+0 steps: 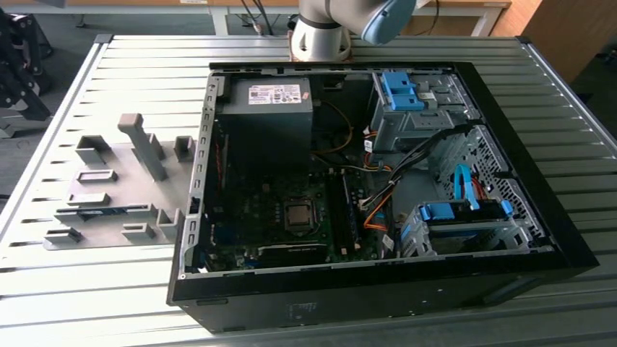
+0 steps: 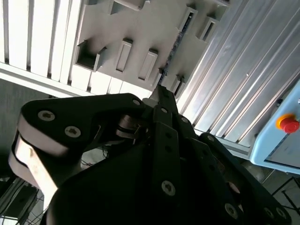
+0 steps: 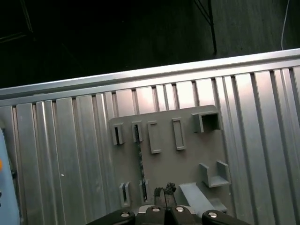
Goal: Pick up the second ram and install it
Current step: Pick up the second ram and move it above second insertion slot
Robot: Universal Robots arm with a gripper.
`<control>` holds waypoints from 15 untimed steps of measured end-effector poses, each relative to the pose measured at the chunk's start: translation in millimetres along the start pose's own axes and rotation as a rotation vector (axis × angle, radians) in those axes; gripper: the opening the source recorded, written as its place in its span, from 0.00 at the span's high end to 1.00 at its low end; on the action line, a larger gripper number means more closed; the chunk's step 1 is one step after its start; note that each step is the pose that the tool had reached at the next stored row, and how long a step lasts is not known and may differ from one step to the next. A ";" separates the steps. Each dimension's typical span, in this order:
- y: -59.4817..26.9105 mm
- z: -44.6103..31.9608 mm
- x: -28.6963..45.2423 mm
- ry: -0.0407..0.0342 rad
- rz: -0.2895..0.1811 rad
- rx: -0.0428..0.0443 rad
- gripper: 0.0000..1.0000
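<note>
The second ram (image 1: pixel 101 211) is a thin blue stick standing on edge between grey holder blocks on the fixture plate (image 1: pixel 121 163), at the exterior view's left. It shows as a narrow dark strip (image 3: pixel 138 154) in the first wrist view and as a thin edge (image 2: pixel 179 40) in the second wrist view. My gripper (image 3: pixel 164 190) hangs well above the plate, close to one end of the stick. Its black fingers (image 2: pixel 159 93) meet at the tip, shut with nothing between them.
An open computer case (image 1: pixel 386 278) lies on the slatted metal table (image 1: pixel 115 72), with the motherboard memory slots (image 1: pixel 344 210) near its middle. The arm's base (image 1: pixel 318 32) stands behind the case. A pale blue box with a red button (image 2: pixel 288 124) sits beside the table.
</note>
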State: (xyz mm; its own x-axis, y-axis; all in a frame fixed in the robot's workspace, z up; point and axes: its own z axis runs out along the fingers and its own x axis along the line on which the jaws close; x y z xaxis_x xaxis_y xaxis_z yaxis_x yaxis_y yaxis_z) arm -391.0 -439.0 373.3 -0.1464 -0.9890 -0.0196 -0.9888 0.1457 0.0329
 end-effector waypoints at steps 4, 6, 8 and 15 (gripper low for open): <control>0.0 2.8 0.9 0.0017 -0.050 -0.0010 0.89; 0.2 4.0 2.5 0.0019 -0.056 -0.0010 0.89; 0.2 4.8 3.3 0.0019 -0.061 -0.0007 0.89; 0.1 5.1 4.1 0.0021 -0.066 -0.0001 0.89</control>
State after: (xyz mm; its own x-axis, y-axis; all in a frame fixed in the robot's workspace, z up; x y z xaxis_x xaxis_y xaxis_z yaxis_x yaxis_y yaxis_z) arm -391.9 -443.0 368.1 -0.0804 -0.9966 -0.0196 -0.9963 0.0798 0.0317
